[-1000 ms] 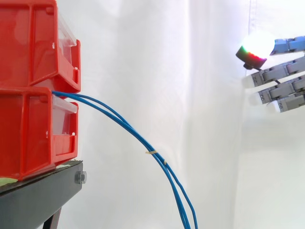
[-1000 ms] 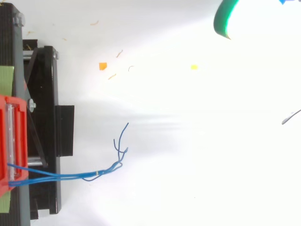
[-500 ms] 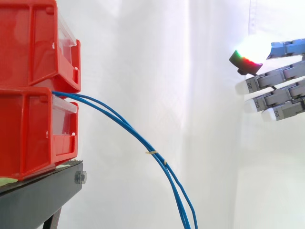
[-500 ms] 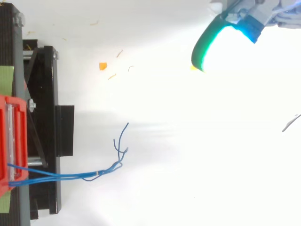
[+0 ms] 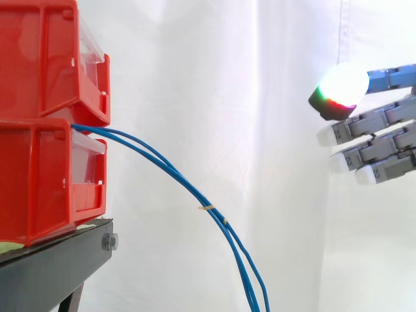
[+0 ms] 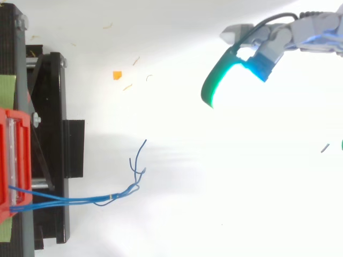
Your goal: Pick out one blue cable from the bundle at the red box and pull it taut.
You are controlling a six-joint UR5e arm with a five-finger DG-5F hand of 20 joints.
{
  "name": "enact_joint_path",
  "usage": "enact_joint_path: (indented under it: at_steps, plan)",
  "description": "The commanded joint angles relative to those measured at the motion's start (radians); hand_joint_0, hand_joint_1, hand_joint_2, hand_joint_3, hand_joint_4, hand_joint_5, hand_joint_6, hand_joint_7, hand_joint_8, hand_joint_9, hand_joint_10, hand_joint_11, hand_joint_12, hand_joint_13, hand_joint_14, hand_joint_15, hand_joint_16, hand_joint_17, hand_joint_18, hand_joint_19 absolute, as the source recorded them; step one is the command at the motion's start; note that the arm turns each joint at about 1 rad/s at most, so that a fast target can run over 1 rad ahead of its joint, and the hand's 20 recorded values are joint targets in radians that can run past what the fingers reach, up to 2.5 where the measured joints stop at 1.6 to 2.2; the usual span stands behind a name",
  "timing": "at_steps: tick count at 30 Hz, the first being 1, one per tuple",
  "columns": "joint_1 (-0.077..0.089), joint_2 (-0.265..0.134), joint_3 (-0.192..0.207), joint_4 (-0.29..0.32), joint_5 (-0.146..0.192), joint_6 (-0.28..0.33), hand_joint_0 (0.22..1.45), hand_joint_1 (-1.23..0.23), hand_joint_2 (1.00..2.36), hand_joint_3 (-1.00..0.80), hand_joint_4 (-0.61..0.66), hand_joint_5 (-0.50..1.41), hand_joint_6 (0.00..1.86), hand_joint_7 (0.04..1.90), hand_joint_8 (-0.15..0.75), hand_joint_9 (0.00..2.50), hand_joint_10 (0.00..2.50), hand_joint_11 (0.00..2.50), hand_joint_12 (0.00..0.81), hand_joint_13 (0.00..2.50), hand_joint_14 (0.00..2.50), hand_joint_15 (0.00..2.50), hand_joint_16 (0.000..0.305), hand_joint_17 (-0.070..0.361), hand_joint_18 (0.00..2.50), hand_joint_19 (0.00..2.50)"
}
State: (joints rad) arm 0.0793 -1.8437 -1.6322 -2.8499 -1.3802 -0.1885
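This is a robotics lab test rig. A plain white curtain (image 5: 214,78) closes off the whole background, and stacked red bins (image 5: 39,169) sit on a black stand (image 5: 45,273) of bolted metal. A robot hand (image 5: 382,117) with a glowing fingertip pad reaches in, and thin blue cables (image 5: 207,207) hang from the bins.

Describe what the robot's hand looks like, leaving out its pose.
The hand is built of grey, blocky segments, its fingers ending in thick rounded pads. In the side view one pad glows white with a green and red rim on a black base; the others are pale white. From above, a pad shows a green edge and cyan glow.
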Motion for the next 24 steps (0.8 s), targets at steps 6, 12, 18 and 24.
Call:
enact_joint_path:
  at_steps: [6,12,18,24]
  plan:
    - [0.014,-0.049,0.0,0.05,0.018,0.001,0.42,-0.5,1.0,-0.5,-0.02,-0.3,0.5,0.62,0.144,0.0,0.0,0.04,0.32,0.0,0.0,0.15,0.07,0.157,0.0,0.11]
    - [0.016,-0.049,0.0,0.061,0.044,0.0,0.42,-0.5,1.0,-0.5,-0.02,-0.3,0.5,0.62,0.144,0.0,0.0,0.04,0.32,0.0,0.0,0.15,0.07,0.157,0.0,0.11]
    - [0.017,-0.051,0.0,0.061,0.082,-0.002,0.42,-0.5,1.0,-0.5,-0.02,-0.3,0.5,0.62,0.144,0.0,0.0,0.04,0.32,0.0,0.0,0.15,0.07,0.157,0.0,0.11]
    - [0.025,-0.081,0.0,0.072,0.098,-0.003,0.42,-0.5,1.0,-0.5,-0.02,-0.3,0.5,0.62,0.144,0.0,0.0,0.04,0.32,0.0,0.0,0.15,0.07,0.157,0.0,0.11]
